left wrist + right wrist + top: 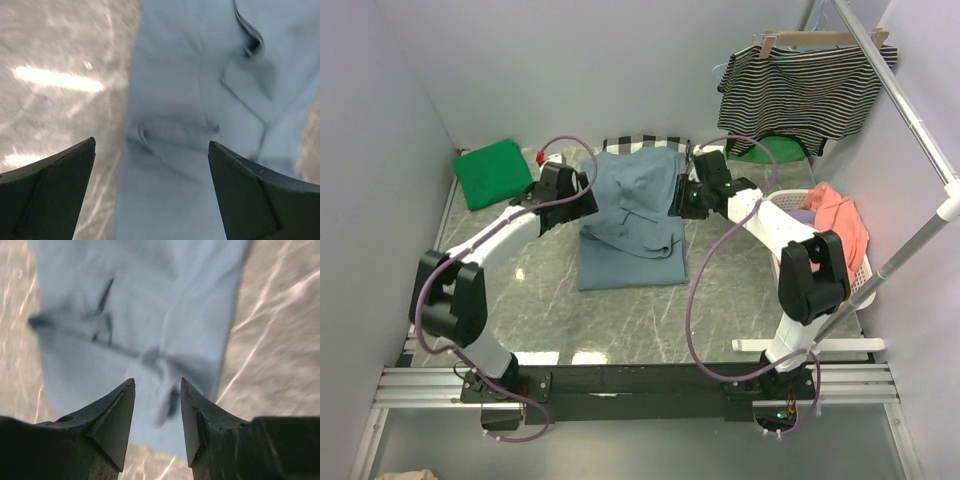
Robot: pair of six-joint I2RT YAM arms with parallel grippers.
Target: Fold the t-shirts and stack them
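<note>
While slate-blue t-shirt (635, 215) lies rumpled, left end effector (151, 141) gapes, right end effector (157, 380) slightly parted.

Bright, even overhead light. Glare streaks on marble table (55, 80). Both wrist views motion-blurred, slate-blue t-shirt (150, 315) soft. Top view sharp, shadows faint.

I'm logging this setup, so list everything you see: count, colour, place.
blue t-shirt: one, slate-blue, crumpled, table centre
green t-shirt: one, bright green, folded, far left corner
striped top: one, black-and-white, on hanger, far right
checked cloth: one, black-and-white, behind the blue t-shirt
basket: one, white, right edge
coral cloth: one, coral, in the basket
table: one, grey marbled, under everything
left fingers: two, dark, open above blue t-shirt's left edge
right fingers: two, dark, open above its right side
</note>
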